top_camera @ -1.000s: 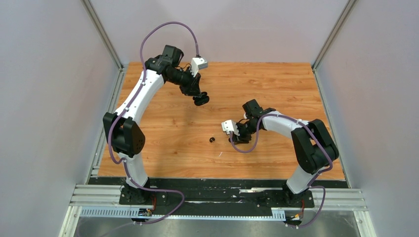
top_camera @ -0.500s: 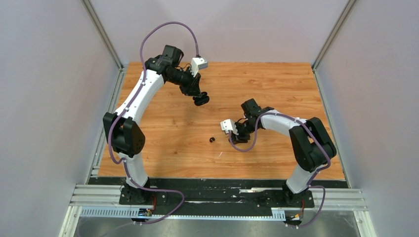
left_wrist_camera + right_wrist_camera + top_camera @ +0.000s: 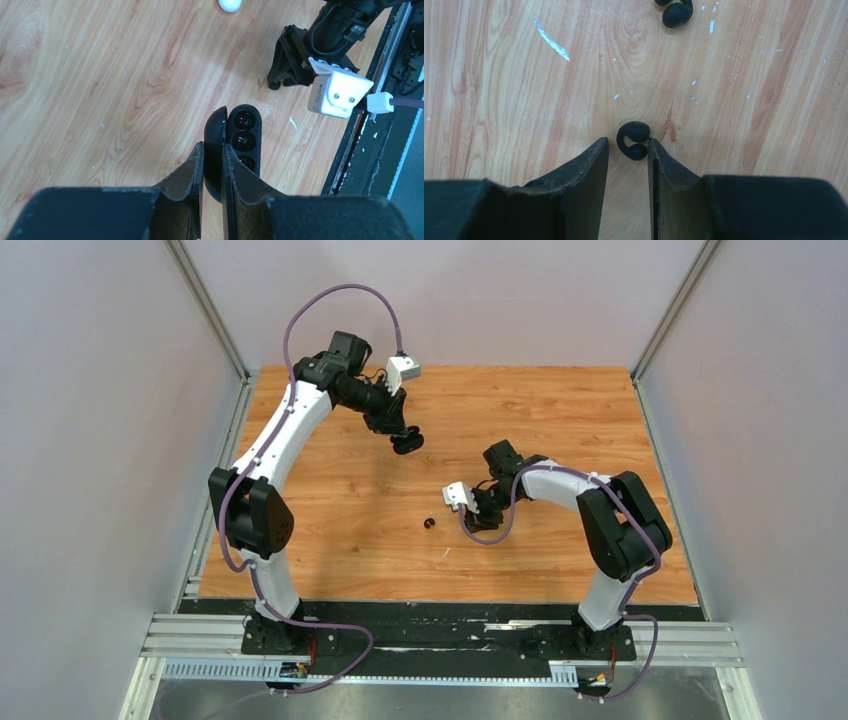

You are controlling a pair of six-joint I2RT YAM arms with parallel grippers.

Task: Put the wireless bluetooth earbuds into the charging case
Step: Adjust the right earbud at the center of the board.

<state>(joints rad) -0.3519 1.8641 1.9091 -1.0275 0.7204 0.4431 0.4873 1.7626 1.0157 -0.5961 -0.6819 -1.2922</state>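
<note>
My left gripper (image 3: pixel 407 441) is shut on the open lid of the black charging case (image 3: pixel 243 131) and holds it above the table; its empty sockets show in the left wrist view, just right of my fingertips (image 3: pixel 212 146). My right gripper (image 3: pixel 478 522) is low over the table and open. A black earbud (image 3: pixel 634 132) lies on the wood between its fingertips (image 3: pixel 628 141), touching the right finger with a gap to the left one. A second black earbud (image 3: pixel 676 13) lies just ahead; it also shows in the top view (image 3: pixel 430 524).
A small white rounded thing (image 3: pixel 230 4) lies on the wood at the edge of the left wrist view. The wooden table (image 3: pixel 560 410) is walled by grey panels on three sides. The right arm's white camera block (image 3: pixel 339 92) is beside the case.
My right gripper has shifted slightly left over the table. The left arm and the case have not moved.
</note>
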